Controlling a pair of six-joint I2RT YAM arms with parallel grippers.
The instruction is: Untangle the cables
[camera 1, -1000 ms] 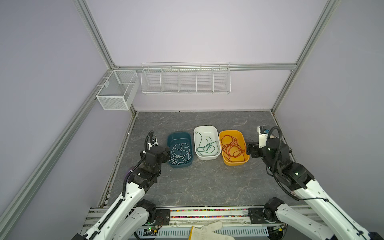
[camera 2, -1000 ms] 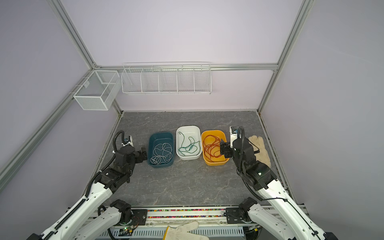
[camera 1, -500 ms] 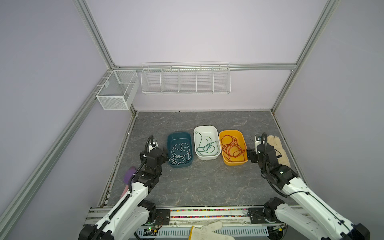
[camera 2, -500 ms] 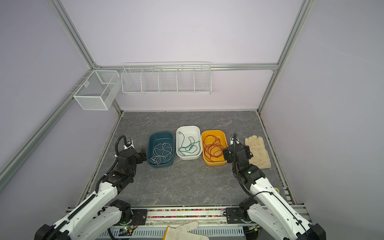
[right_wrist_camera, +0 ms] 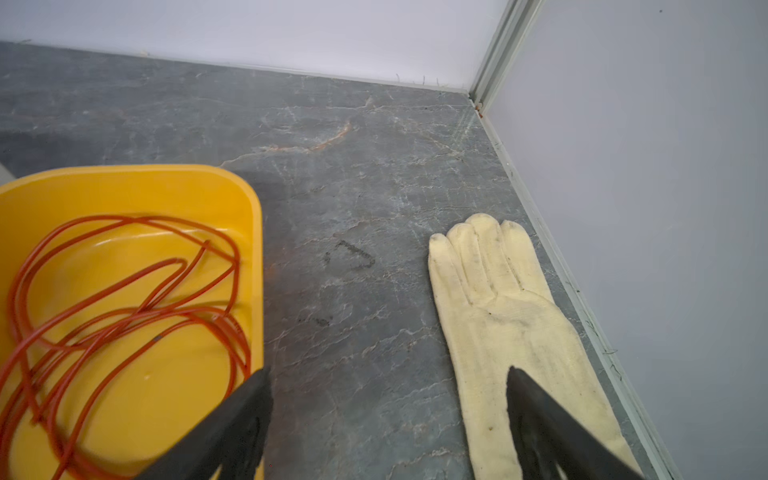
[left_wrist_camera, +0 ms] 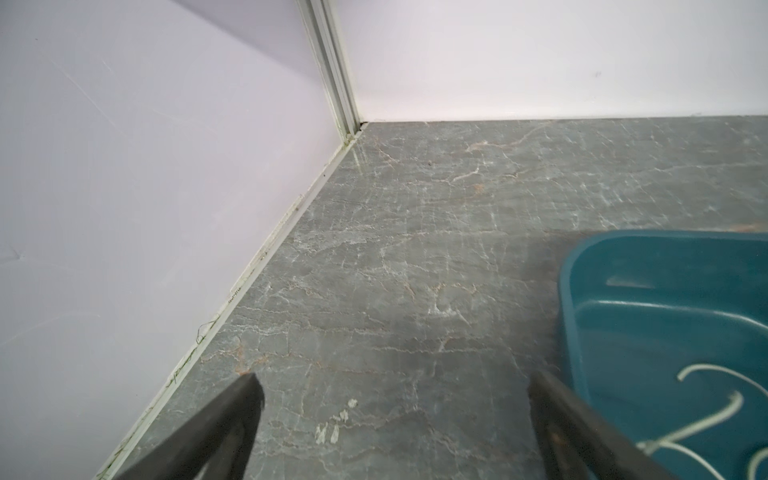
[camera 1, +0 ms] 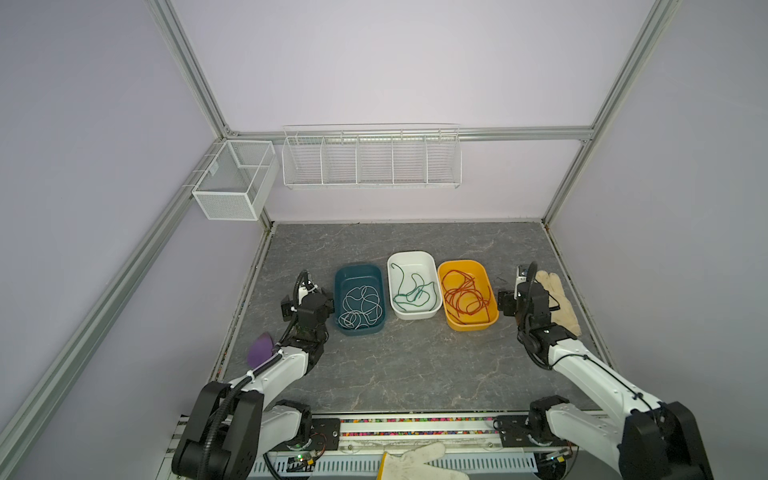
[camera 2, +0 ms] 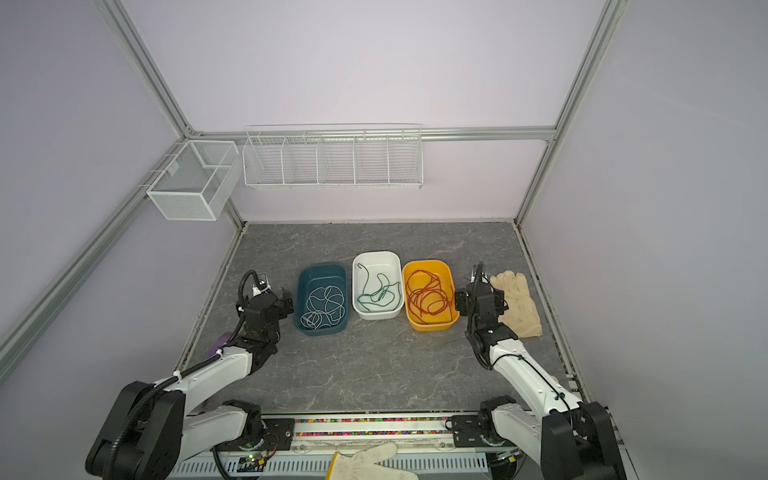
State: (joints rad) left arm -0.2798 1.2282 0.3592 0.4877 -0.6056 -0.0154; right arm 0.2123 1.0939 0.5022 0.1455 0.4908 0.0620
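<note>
The dark green cable (camera 1: 411, 296) lies loose inside the white tray (camera 1: 411, 254), with the white cable (camera 1: 360, 305) coiled in the teal tray (camera 1: 358, 270) just to its left and the red-orange cable (camera 1: 461, 297) looped in the yellow tray (camera 1: 460, 264) just to its right. Further left of the white tray, past the teal one, the left gripper (left_wrist_camera: 392, 386) hangs low over the table (camera 1: 407, 365), jaws wide apart and empty. On the other side, beyond the yellow tray, the right gripper (right_wrist_camera: 388, 378) is spread just as wide, empty, with a pale glove (right_wrist_camera: 511, 316) lying flat beside it.

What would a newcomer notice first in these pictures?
Three trays stand in a row on the table: a teal tray holding a white cable, a white tray holding a green cable, a yellow tray holding a red-orange cable. A cream glove lies right of the yellow tray.
</note>
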